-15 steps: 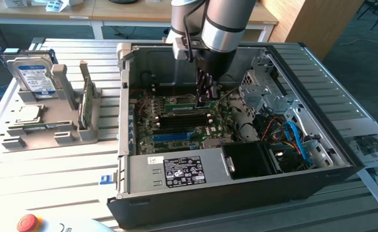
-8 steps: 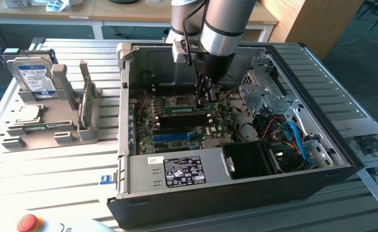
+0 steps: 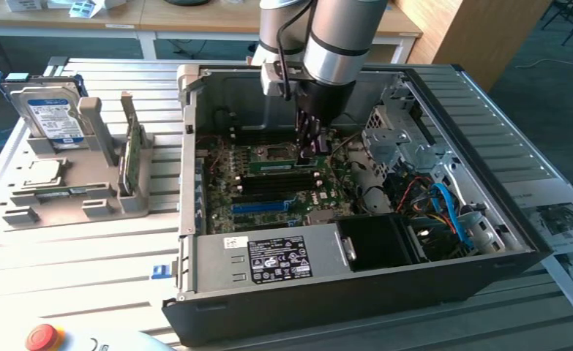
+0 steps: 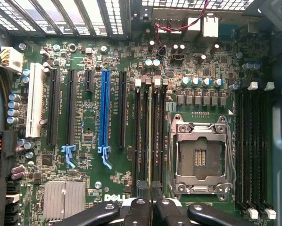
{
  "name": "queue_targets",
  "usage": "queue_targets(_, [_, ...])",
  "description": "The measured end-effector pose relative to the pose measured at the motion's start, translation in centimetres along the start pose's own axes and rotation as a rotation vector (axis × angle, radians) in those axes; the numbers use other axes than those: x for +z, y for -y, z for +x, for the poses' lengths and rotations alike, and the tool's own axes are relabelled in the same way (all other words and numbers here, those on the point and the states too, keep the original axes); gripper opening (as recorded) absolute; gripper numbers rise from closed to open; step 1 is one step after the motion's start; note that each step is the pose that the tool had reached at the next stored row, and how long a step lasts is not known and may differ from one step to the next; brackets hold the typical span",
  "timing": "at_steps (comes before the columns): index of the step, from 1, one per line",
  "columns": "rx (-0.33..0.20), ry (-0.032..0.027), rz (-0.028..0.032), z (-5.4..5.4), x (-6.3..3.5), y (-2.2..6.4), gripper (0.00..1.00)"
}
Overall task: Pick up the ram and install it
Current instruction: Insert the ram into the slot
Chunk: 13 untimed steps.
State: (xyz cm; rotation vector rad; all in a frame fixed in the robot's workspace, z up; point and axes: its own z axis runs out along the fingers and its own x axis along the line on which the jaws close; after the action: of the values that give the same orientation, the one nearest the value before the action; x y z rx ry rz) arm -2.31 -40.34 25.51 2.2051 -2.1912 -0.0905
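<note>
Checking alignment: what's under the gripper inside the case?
The ram, edge-on in the gripper, over the memory slots beside the CPU socket. Slot contact is hidden by the ram.

An open black computer case [image 3: 364,292] lies on the slatted bench [image 3: 72,256], its green motherboard [image 4: 131,56] showing a blue slot [image 4: 103,113] and an empty processor socket [image 4: 200,157]. At the exterior view's left, a grey holder [image 3: 110,201] carries a blue-labelled hard drive [image 3: 54,117]. A red button [image 3: 44,336] sits nearest.
</note>
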Motion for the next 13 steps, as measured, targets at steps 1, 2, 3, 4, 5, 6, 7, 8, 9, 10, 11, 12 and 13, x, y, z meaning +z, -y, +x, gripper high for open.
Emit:
queue_targets(1, [0.0,0.0,-0.0001,0.0,0.0,-0.06,0.12])
queue_targets(2, [0.0,0.0,0.0,0.0,0.01,-0.12,0.12])
queue_targets(3, [0.0,0.0,-0.0001,-0.01,0.01,-0.19,0.12])
queue_targets(4, [0.0,0.0,-0.0001,-0.02,0.02,-0.26,0.12])
queue_targets(5, [0.0,-0.0001,-0.0001,-0.02,0.02,-0.32,0.12])
queue_targets(6, [0.0,-0.0001,0.0,-0.02,0.03,-0.38,0.12])
queue_targets(7, [0.0,-0.0001,-0.0001,-0.03,0.04,-0.44,0.12])
queue_targets(8, [0.0,0.0,0.0,-0.03,0.04,-0.49,0.12])
queue_targets(9, [0.0,0.0,0.0,-0.04,0.05,-0.54,0.12])
queue_targets(10, [0.0,0.0,0.0,-0.05,0.06,-0.58,0.12])
queue_targets(11, [0.0,0.0,0.0,-0.05,0.06,-0.58,0.12])
queue_targets(12, [0.0,-0.0001,0.0,-0.05,0.05,-0.58,0.12])
queue_targets(13, [0.0,0.0,0.0,-0.05,0.06,-0.58,0.12])
